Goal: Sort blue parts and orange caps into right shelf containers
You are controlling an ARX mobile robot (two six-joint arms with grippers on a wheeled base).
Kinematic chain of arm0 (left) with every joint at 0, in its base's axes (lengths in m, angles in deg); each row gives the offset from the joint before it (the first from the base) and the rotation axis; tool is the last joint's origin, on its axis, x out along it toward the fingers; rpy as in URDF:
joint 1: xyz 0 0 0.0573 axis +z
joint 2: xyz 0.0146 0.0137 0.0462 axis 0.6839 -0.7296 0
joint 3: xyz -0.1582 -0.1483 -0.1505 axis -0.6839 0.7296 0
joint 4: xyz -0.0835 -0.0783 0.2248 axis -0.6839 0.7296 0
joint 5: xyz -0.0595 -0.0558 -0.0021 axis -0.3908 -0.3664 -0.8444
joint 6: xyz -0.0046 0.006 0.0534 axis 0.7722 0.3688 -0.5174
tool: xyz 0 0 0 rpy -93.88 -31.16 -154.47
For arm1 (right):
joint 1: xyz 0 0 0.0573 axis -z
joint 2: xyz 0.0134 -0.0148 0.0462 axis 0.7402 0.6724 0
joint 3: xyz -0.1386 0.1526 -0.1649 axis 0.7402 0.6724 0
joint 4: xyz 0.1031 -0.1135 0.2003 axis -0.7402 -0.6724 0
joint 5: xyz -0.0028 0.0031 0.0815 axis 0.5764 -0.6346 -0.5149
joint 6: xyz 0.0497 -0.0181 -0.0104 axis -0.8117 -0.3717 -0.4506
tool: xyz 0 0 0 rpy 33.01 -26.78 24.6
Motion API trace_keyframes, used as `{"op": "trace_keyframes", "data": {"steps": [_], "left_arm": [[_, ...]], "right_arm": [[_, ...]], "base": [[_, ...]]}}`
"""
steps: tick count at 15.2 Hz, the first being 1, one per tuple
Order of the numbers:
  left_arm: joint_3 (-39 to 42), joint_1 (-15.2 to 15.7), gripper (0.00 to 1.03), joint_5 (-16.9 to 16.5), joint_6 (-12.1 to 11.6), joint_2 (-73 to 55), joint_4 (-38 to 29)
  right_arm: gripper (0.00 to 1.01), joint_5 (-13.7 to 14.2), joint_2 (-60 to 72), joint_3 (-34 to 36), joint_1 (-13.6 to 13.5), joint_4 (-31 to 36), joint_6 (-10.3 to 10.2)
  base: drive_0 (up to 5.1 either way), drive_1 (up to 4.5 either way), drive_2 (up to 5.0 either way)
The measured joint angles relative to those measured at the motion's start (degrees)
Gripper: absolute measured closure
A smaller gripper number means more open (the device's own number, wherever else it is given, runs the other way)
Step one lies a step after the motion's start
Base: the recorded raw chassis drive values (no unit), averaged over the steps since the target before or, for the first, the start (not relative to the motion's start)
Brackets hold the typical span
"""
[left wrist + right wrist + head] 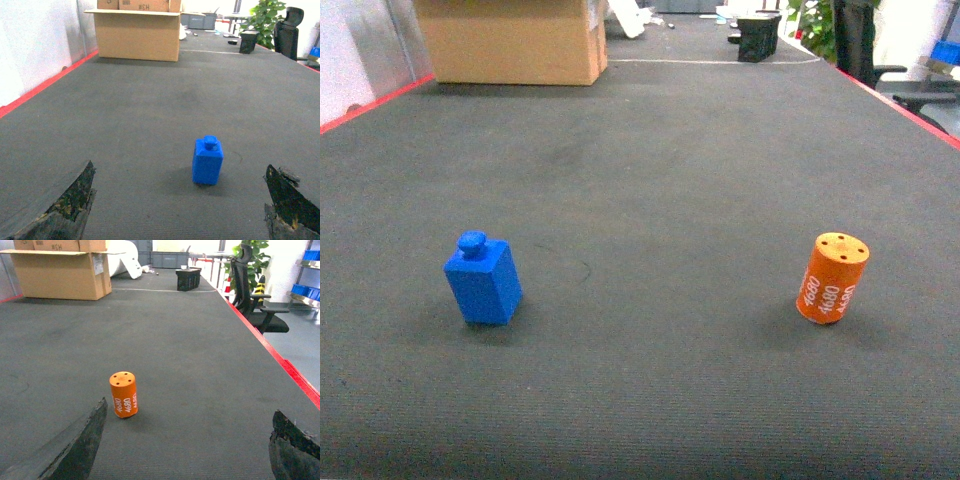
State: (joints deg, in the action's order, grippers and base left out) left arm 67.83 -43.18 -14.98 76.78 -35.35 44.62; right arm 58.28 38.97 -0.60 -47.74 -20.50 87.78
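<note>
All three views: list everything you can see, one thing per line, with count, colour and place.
blue part: one, bright blue, upright on the mat, left side of the head view
orange cap: one, orange with white 4680 print, leaning slightly, right side
mat: one, dark grey, covering the surface
cardboard box: one, brown, far left
black crate: one, far end
office chair: one, black, beyond the right red edge
plant: one, green, far right
left gripper: fingers dark, spread wide, in front of the blue part
right gripper: fingers dark, spread wide, in front of the orange cap
</note>
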Motion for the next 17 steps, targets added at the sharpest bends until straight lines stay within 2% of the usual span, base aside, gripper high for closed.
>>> {"op": "trace_keyframes", "data": {"steps": [15,16,17], "left_arm": [[0.0,0.0,0.05,0.0,0.0,0.0,0.0],[-0.1,-2.1,0.05,5.7,0.3,-1.3,-0.9],[-0.5,-10.7,0.05,21.0,1.2,-11.8,-11.4]], "right_arm": [[0.03,0.0,0.0,0.0,0.0,0.0,0.0],[0.03,0.0,0.0,0.0,0.0,0.0,0.0],[0.03,4.2,1.1,-0.7,-1.6,-2.6,-0.9]], "base": [[0.0,0.00,0.0],[0.0,0.00,0.0],[0.0,0.00,0.0]]}}
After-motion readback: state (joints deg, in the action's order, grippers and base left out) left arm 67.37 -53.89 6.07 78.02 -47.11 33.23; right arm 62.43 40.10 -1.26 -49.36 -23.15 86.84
